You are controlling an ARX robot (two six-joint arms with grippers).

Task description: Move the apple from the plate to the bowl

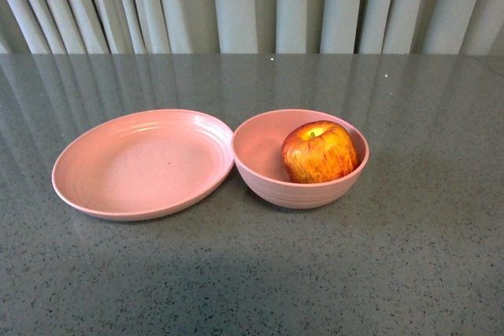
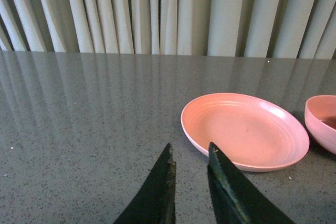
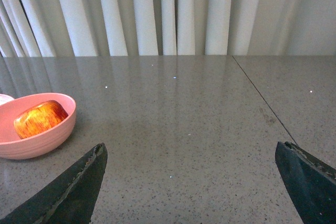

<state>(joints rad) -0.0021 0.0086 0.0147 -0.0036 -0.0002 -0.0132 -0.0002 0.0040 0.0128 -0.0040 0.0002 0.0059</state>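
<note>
Grey table (image 1: pixel 409 257), apple (image 1: pixel 319 152) in bowl (image 1: pixel 264 175)

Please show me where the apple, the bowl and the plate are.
apple (image 1: pixel 319 153), front view, its red side.
bowl (image 1: pixel 303 193), front view, its outer wall.
plate (image 1: pixel 142 163), front view, its bare middle.

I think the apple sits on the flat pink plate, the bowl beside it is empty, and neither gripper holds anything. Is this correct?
Not quite. The apple sits in the bowl, and the plate is empty, as the front view shows. The rest holds: neither the left gripper nor the right gripper holds anything.
</note>
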